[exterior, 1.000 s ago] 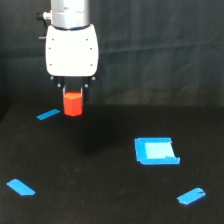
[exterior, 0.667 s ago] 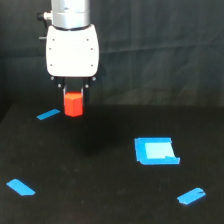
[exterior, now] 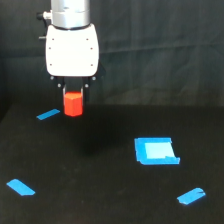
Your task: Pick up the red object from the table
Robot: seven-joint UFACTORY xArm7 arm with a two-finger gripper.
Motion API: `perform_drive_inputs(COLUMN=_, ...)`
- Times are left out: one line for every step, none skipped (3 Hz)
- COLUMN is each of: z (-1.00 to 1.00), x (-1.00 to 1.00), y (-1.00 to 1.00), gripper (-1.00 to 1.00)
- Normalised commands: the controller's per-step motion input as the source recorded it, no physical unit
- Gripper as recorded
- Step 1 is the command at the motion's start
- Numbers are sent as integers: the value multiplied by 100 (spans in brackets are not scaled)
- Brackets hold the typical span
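Observation:
The red object (exterior: 73,103) is a small red-orange block held in my gripper (exterior: 73,95) at the upper left of the exterior view. The gripper hangs under the white arm head (exterior: 72,49) and is shut on the block's upper part. The block hangs clear above the table (exterior: 100,200), a matte black surface, with a faint dark shadow below it. The fingers show dark below the head, one on each side of the block.
Blue tape marks lie on the table: a strip (exterior: 48,115) just left of the block, a strip (exterior: 21,187) at the near left, a strip (exterior: 191,196) at the near right, and a blue square with a pale centre (exterior: 155,151) at the right. A black curtain hangs behind.
The gripper and the red block appear to have risen very slightly, or not moved at all. The tape marks have not moved.

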Motion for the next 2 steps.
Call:
perform_drive_inputs(z=-4, x=5, y=1, gripper=-97)
perform_drive_inputs(z=6, x=5, y=-4, gripper=-100)
